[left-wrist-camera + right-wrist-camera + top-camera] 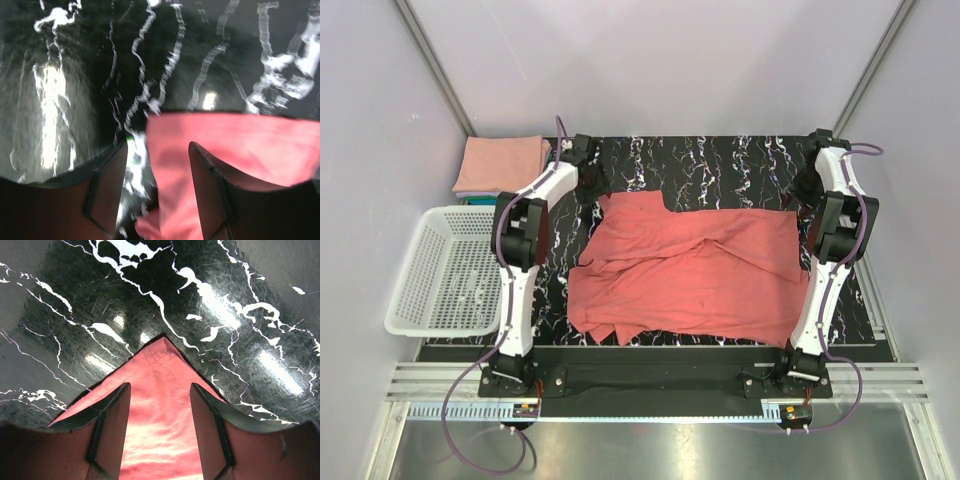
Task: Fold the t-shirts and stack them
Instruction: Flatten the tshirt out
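A coral-red t-shirt [690,270] lies spread and wrinkled across the middle of the black marbled table [720,160]. My left gripper [592,183] hovers at its far left corner. In the left wrist view it [159,146] is open, and the shirt's edge [240,145] lies under the gap and the right finger [210,190]; that view is blurred. My right gripper [804,192] is at the far right corner. It [160,386] is open, its fingers either side of the pointed shirt corner [161,360]. A folded salmon-pink t-shirt [500,165] rests on a teal one [473,200] at the far left.
A white mesh basket [445,270] stands on the table's left end, beside the left arm. Grey walls close in the back and both sides. A metal rail [650,385] runs along the near edge by the arm bases.
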Robot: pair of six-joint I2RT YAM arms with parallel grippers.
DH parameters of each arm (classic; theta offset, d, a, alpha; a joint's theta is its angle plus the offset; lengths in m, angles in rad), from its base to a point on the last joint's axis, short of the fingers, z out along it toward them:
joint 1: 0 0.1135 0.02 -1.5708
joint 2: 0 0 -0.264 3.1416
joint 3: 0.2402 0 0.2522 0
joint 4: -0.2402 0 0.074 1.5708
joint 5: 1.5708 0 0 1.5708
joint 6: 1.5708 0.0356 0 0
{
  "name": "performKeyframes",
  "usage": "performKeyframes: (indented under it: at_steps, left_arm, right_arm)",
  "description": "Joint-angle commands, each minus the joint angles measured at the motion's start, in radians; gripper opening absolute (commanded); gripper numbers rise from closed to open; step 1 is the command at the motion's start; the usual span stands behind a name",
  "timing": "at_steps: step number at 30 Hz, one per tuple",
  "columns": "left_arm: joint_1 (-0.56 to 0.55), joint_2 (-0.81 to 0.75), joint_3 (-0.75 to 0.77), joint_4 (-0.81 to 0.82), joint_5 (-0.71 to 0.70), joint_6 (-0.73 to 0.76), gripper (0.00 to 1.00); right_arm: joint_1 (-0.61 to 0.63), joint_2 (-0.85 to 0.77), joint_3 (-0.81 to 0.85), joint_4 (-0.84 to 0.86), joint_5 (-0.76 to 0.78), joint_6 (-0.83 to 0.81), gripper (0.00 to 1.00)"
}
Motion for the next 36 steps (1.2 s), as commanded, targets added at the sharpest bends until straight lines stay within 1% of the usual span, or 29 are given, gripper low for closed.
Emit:
performKeyframes:
  at_steps: [1,4,5,8,9,10,13,20,24,25,26,28,29,34,36]
  left_arm:
    - [0.006,0.067,0.100,-0.053,-0.047,0.008,0.57]
    - [0.003,0.107,0.143,-0.096,-0.075,-0.009,0.55]
    - [-0.002,0.133,0.180,-0.144,-0.106,-0.012,0.54]
    - [-0.006,0.160,0.217,-0.198,-0.130,-0.006,0.44]
    - [-0.006,0.158,0.207,-0.199,-0.128,-0.003,0.40]
    - [-0.010,0.154,0.197,-0.195,-0.128,0.000,0.32]
    - [-0.023,0.138,0.168,-0.185,-0.127,0.008,0.26]
    - [-0.046,0.063,0.056,-0.096,-0.096,0.020,0.25]
    - [-0.048,0.064,0.061,-0.097,-0.071,0.026,0.24]
    - [-0.048,0.069,0.068,-0.106,-0.075,0.025,0.22]
    - [-0.048,0.075,0.074,-0.123,-0.079,0.025,0.13]
    - [-0.048,0.074,0.067,-0.133,-0.085,0.026,0.03]
    - [-0.048,0.072,0.064,-0.139,-0.094,0.025,0.00]
    - [-0.043,0.029,0.088,-0.159,-0.104,0.019,0.00]
    - [-0.034,0.000,0.094,-0.157,-0.076,0.008,0.00]
  right_arm:
    - [-0.001,-0.009,0.003,-0.005,0.022,0.003,0.59]
    - [-0.001,-0.015,0.003,-0.002,0.036,-0.014,0.59]
    - [-0.001,-0.015,0.001,0.000,0.044,-0.017,0.59]
    - [-0.001,-0.014,0.007,-0.005,0.058,-0.026,0.59]
    - [-0.001,-0.011,0.009,-0.006,0.059,-0.026,0.59]
    - [-0.001,-0.009,0.007,-0.006,0.059,-0.025,0.59]
    - [-0.001,-0.005,0.004,-0.006,0.061,-0.017,0.59]
    - [-0.001,-0.009,-0.008,0.001,0.062,-0.014,0.60]
    - [-0.001,-0.017,-0.022,0.006,0.068,-0.022,0.59]
    - [-0.001,-0.017,-0.025,0.004,0.070,-0.022,0.59]
    - [-0.001,-0.020,-0.027,0.009,0.068,-0.022,0.60]
    - [-0.001,-0.021,-0.028,0.010,0.068,-0.023,0.61]
    - [-0.001,-0.021,-0.028,0.012,0.067,-0.022,0.61]
    - [-0.002,-0.005,0.013,0.010,0.090,-0.019,0.63]
    - [-0.007,0.017,0.038,0.004,0.093,-0.019,0.63]
